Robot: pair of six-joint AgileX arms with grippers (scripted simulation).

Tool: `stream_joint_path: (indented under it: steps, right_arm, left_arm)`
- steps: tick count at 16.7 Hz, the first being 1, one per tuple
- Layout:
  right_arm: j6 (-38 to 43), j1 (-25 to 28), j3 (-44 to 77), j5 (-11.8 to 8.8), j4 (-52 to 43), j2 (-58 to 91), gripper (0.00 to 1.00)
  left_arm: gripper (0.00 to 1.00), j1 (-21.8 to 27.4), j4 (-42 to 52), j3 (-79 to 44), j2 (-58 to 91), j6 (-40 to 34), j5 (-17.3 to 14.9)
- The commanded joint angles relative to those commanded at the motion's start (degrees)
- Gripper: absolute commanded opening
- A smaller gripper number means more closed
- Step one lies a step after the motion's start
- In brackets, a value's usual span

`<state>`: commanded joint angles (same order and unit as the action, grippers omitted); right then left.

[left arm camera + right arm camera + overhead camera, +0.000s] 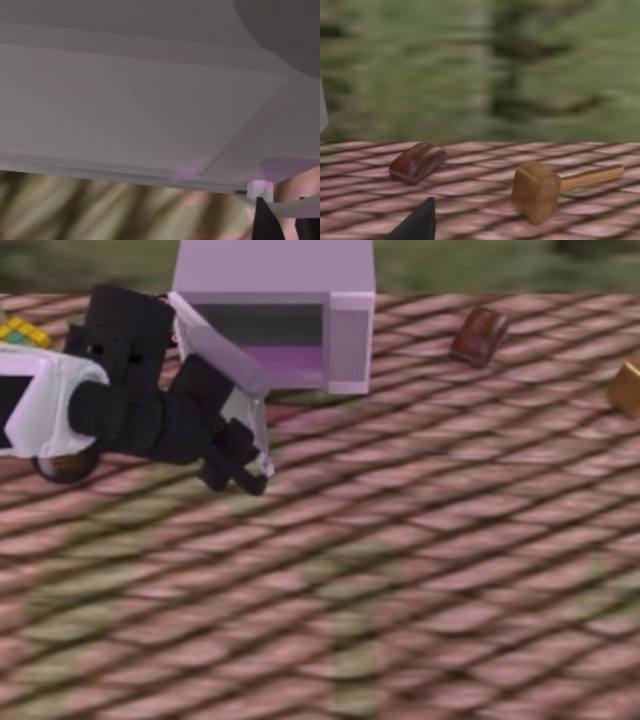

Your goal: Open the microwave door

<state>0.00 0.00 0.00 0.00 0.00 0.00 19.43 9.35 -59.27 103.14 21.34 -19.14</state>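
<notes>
At far edge of table (420, 570), left of centre: microwave (275, 270), cavity facing forward, purple-tinted floor visible inside. Door (225, 355) swung out roughly halfway, hinged at microwave's left front corner, free edge pointing forward and away from cavity. Window reads as a greyish panel across door face.

At door's free edge, in front and left of microwave: left gripper (238, 462), black, fingers pinched narrow around the handle edge of the door. Handle itself not separately resolvable in top view. Left arm reaching in from left of microwave, white forearm shell behind black wrist.

Left wrist view: filled mostly by pale door panel (130, 110) at close range; small lavender block at its lower corner, dark fingertip (267, 222) directly under it, touching or nearly so; cannot tell which.

Right of microwave, near it on table: dark red-brown rounded block (478, 336). Further right of microwave, at frame border: wooden mallet (627, 385), only its head showing from above.

Right wrist view: block (417, 162) and mallet (555, 189) both lying on table, well apart; mallet on its side, handle pointing away from block. One dark fingertip (420, 222) of right gripper at lower border; finger spread cannot be told. Right arm outside top view.

Left of microwave, behind left arm: small yellow-and-teal object (22, 332), mostly hidden
</notes>
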Motion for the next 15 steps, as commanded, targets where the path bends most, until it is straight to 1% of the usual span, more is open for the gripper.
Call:
stream_joint_path:
  steps: [5, 7, 15]
  right_arm:
    - [0.0, 0.0, 0.0, 0.0, 0.0, 0.0, 1.0]
    - [0.0, 0.0, 0.0, 0.0, 0.0, 0.0, 1.0]
    - [0.0, 0.0, 0.0, 0.0, 0.0, 0.0, 1.0]
  left_arm:
    - [0.0, 0.0, 0.0, 0.0, 0.0, 0.0, 0.0]
    - [0.0, 0.3, 0.1, 0.2, 0.0, -0.1, -0.5]
    - [0.0, -2.0, 1.9, 0.2, -0.4, 4.7, -3.2]
